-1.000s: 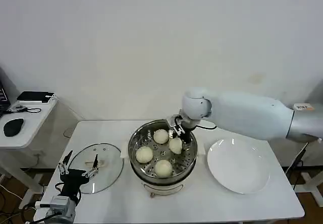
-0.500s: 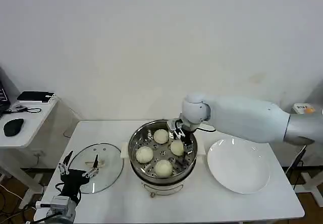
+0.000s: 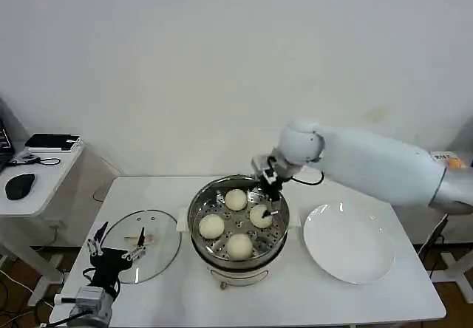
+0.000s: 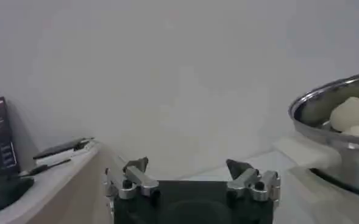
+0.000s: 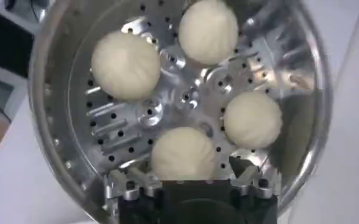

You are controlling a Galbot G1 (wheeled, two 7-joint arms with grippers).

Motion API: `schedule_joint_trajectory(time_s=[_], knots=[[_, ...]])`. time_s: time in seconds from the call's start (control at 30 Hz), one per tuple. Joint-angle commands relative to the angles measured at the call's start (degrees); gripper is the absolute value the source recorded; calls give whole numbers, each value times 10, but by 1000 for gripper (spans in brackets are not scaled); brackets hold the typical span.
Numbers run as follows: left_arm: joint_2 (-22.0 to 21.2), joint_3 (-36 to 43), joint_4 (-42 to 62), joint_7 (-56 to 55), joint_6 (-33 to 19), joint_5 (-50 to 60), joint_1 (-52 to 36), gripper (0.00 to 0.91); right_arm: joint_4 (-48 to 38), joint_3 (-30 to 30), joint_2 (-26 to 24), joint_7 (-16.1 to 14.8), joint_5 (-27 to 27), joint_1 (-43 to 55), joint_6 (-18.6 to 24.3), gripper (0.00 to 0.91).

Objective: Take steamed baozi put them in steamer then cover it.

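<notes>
We lift right hand clear of steamer, fingers spread, empty; fourth baozi now released on tray. All four in. Glass lid on worktop, next. Left hand wide beside it.

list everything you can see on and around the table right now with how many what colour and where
steamed baozi: four, cream-white, on the perforated tray inside the steamer
steamer: one, shiny steel with white handles, table centre
cover: one, clear glass with metal rim, flat on the table to the left of the steamer
plate: one, white, bare, to the right of the steamer
table: one, white
side desk: one, white, far left, holding a black mouse and a dark flat device
right gripper: open, above the steamer's far right rim
left gripper: open, over the cover's near edge
</notes>
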Motion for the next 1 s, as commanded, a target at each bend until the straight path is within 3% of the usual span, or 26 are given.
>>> schedule_joint_trajectory(time_s=[0.03,0.17,0.27,0.47,0.53,0.63,0.73,0.77,0.87,1.0], knots=[[-5,8,1,-3,-10,-6,2,907,-5,242,-36,76,65,-105,11,907],[-14,7,-7,-6,-12,-17,4,907,9,318,-47,109,74,-159,11,907],[-14,5,-13,-8,-13,-22,13,907,31,412,-54,140,78,-241,8,907],[-13,0,-12,-11,-17,-21,22,907,102,546,-78,289,115,-344,19,907],[-17,-1,-12,-9,-17,-24,23,907,134,597,-89,295,111,-399,1,907],[-24,0,-11,-7,-16,-27,23,907,174,672,-93,312,97,-502,9,907],[-27,4,-7,-6,-16,-25,21,907,201,725,-81,374,97,-574,23,907],[-26,6,-5,-6,-16,-24,20,907,211,752,-71,432,101,-615,37,907],[-26,7,-1,-9,-18,-25,18,907,225,818,-40,477,96,-708,50,907],[-24,5,3,-16,-18,-26,18,907,264,880,-11,504,98,-832,64,907]])
